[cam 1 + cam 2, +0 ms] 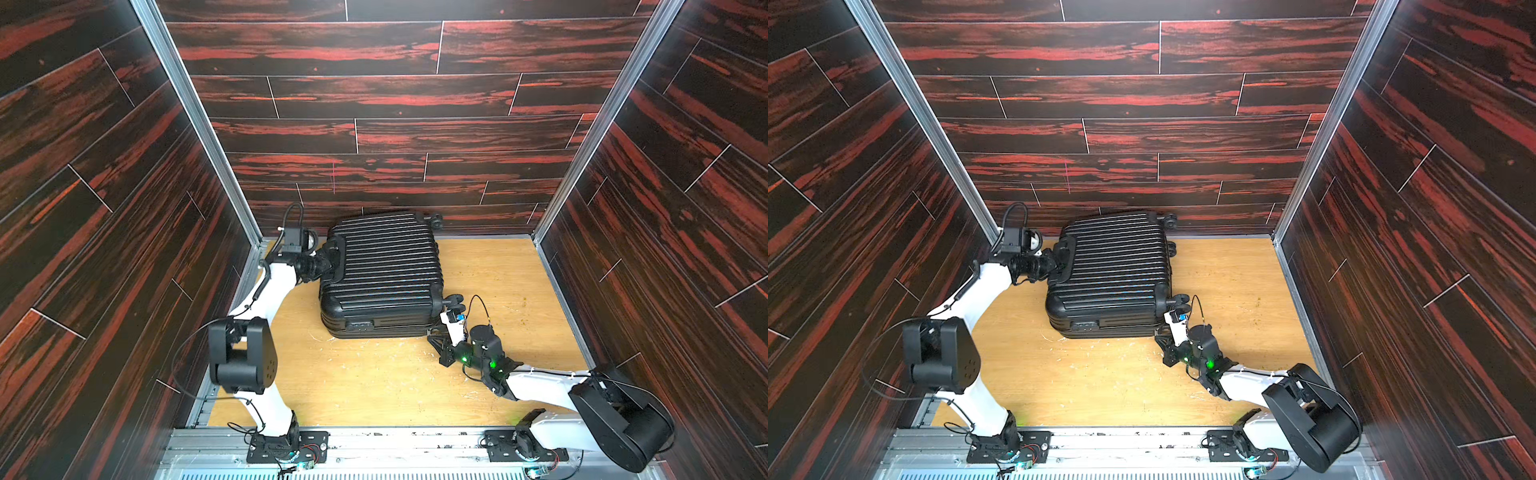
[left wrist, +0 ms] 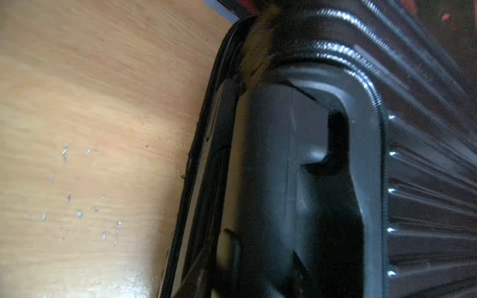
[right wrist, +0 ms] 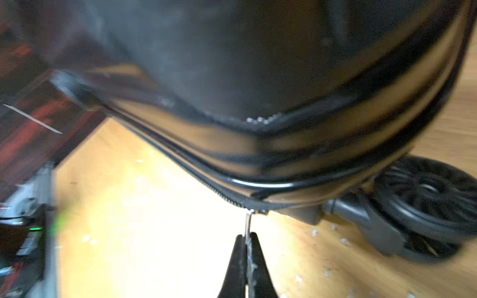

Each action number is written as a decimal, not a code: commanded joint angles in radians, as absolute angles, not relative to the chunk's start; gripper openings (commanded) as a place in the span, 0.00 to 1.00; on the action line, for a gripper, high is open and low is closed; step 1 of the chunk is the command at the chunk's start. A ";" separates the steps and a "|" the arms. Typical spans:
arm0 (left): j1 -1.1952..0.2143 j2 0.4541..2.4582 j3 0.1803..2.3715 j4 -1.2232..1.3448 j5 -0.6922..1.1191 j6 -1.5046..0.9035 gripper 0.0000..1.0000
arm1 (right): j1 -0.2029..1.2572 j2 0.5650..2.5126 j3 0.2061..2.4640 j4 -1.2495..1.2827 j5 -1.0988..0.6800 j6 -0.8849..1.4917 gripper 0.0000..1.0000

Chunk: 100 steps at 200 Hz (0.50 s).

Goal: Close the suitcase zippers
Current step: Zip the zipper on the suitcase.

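Note:
The black ribbed suitcase [image 1: 382,266] [image 1: 1113,266] lies flat on the wooden floor with its shells together. My left gripper [image 1: 328,262] [image 1: 1054,262] is at the carry handle [image 2: 284,180] on the case's left end. The handle fills the left wrist view and hides the jaws. My right gripper [image 3: 247,236] [image 1: 431,333] is at the near right corner, low by the floor. It is shut on a thin metal zipper pull [image 3: 248,222] that hangs from the zipper track [image 3: 196,170] on the rim.
A caster wheel [image 3: 426,201] [image 1: 455,300] sticks out beside the right gripper. The back wall [image 1: 374,199] stands right behind the case. Dark wood-pattern walls enclose the wooden floor [image 1: 374,382] on three sides. An aluminium rail [image 1: 374,444] carries both arm bases.

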<state>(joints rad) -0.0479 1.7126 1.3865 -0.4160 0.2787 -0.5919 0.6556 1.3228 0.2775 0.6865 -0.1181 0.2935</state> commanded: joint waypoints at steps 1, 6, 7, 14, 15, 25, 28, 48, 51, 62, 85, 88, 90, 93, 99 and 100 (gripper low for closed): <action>-0.063 1.610 1.318 -0.373 0.273 -0.830 0.24 | 0.724 1.289 0.329 0.603 -0.079 0.216 0.00; -0.065 1.595 1.307 -0.368 0.259 -0.842 0.24 | 0.735 1.283 0.336 0.590 -0.067 0.207 0.00; -0.065 1.592 1.304 -0.367 0.256 -0.844 0.24 | 0.737 1.283 0.337 0.587 -0.065 0.205 0.00; -0.067 1.568 1.283 -0.352 0.236 -0.858 0.23 | 0.751 1.277 0.343 0.571 -0.052 0.192 0.00; -0.067 1.565 1.281 -0.350 0.233 -0.860 0.23 | 0.753 1.276 0.344 0.570 -0.050 0.190 0.00; -0.072 1.533 1.253 -0.335 0.202 -0.882 0.23 | 0.767 1.267 0.348 0.563 -0.047 0.177 0.00; -0.072 1.524 1.244 -0.331 0.192 -0.889 0.22 | 0.771 1.266 0.349 0.562 -0.051 0.173 0.00; -0.078 1.472 1.194 -0.299 0.149 -0.938 0.21 | 0.793 1.260 0.353 0.566 -0.072 0.154 0.00; -0.078 1.466 1.188 -0.296 0.143 -0.945 0.21 | 0.797 1.260 0.354 0.568 -0.077 0.150 0.00; -0.084 1.441 1.167 -0.283 0.122 -0.963 0.21 | 0.812 1.258 0.353 0.579 -0.094 0.135 0.00; -0.089 1.410 1.168 -0.298 0.087 -0.951 0.21 | 0.828 1.248 0.358 0.579 -0.108 0.126 0.00; -0.089 1.407 1.175 -0.309 0.083 -0.950 0.21 | 0.829 1.246 0.358 0.576 -0.109 0.128 0.00; -0.089 1.406 1.178 -0.316 0.080 -0.950 0.21 | 0.830 1.246 0.359 0.574 -0.110 0.127 0.00; -0.089 1.402 1.183 -0.322 0.074 -0.950 0.21 | 0.831 1.243 0.361 0.569 -0.111 0.124 0.00; -0.090 1.395 1.185 -0.325 0.069 -0.950 0.21 | 0.835 1.242 0.367 0.556 -0.112 0.119 0.00; -0.091 1.394 1.185 -0.324 0.069 -0.951 0.21 | 0.836 1.242 0.368 0.554 -0.111 0.118 0.00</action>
<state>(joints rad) -0.0845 1.4704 1.1477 -0.3893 0.1059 -0.7460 0.7975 1.2823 0.3321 0.5484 -0.0105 0.1684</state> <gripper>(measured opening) 0.384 0.047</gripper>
